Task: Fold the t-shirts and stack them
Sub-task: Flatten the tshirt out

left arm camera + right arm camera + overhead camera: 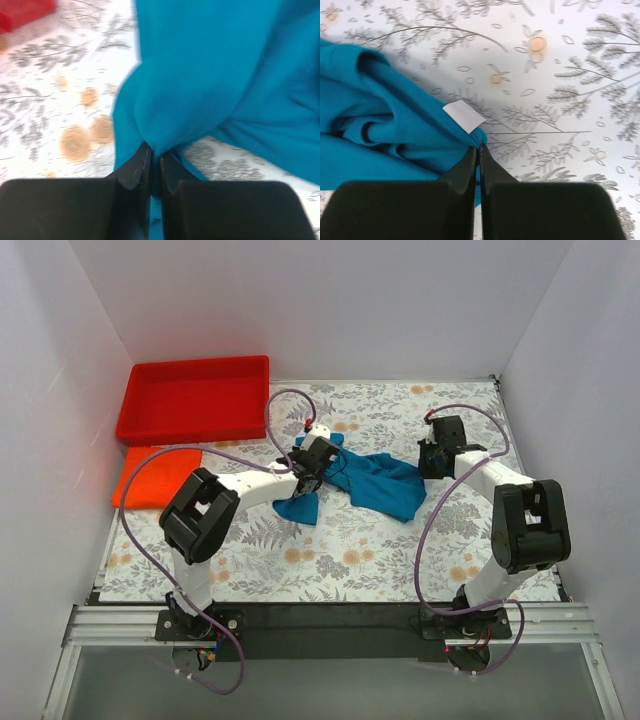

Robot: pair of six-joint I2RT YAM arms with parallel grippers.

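Observation:
The teal-blue t-shirt lies crumpled in the middle of the flowered table cover, stretched between both grippers. My left gripper is shut on a bunched fold of it at its left end. My right gripper is shut on its right edge, next to a white label. The orange-red t-shirt lies folded flat at the left edge of the table, apart from both grippers.
A rigid red plastic tray stands at the back left, just behind the orange-red shirt. White walls close in the table on the left, back and right. The arm bases sit on a black rail at the near edge.

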